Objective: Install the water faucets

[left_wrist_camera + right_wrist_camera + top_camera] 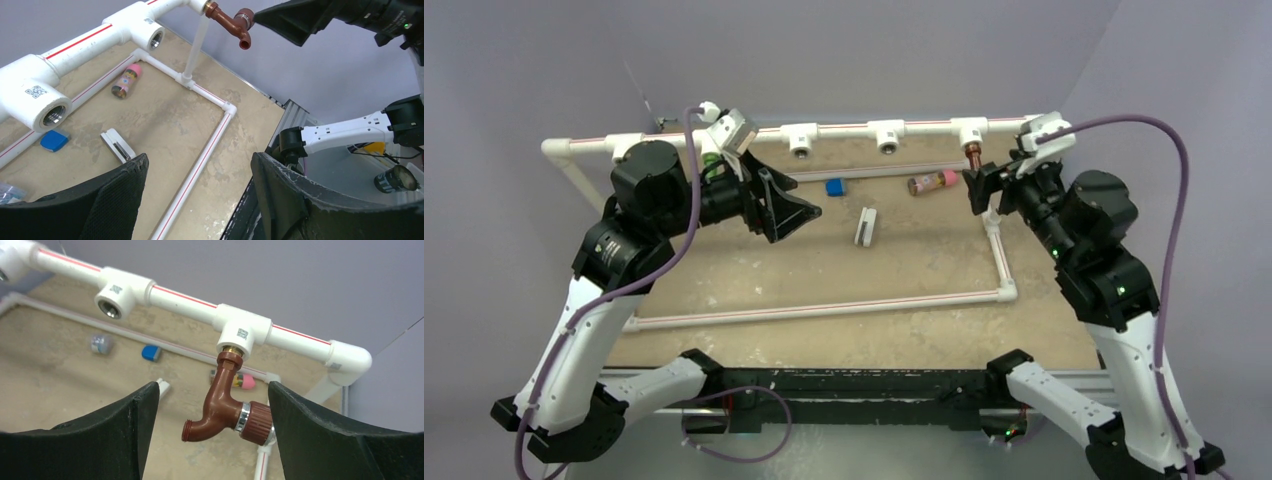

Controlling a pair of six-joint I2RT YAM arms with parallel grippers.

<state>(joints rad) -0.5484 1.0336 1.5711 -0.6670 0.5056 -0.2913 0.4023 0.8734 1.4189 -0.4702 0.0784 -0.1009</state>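
Right gripper (pixel 212 395) is spread wide around the reddish-brown faucet (pixel 222 405), with one finger right up against its knob. The faucet hangs from the far-right tee fitting (pixel 243 332). Left gripper (pixel 200 160) gapes wide, nothing in it. Only the top view catches the green faucet (pixel 712 164), mostly hidden behind the left wrist.

We're in a robotics lab w/ a staged test bench: plain lilac backdrop walls (pixel 874 50), metal mounting frame (pixel 854 385), and QR-tagged white pipe mock-up (pixel 844 130) on a beige tabletop (pixel 754 265).
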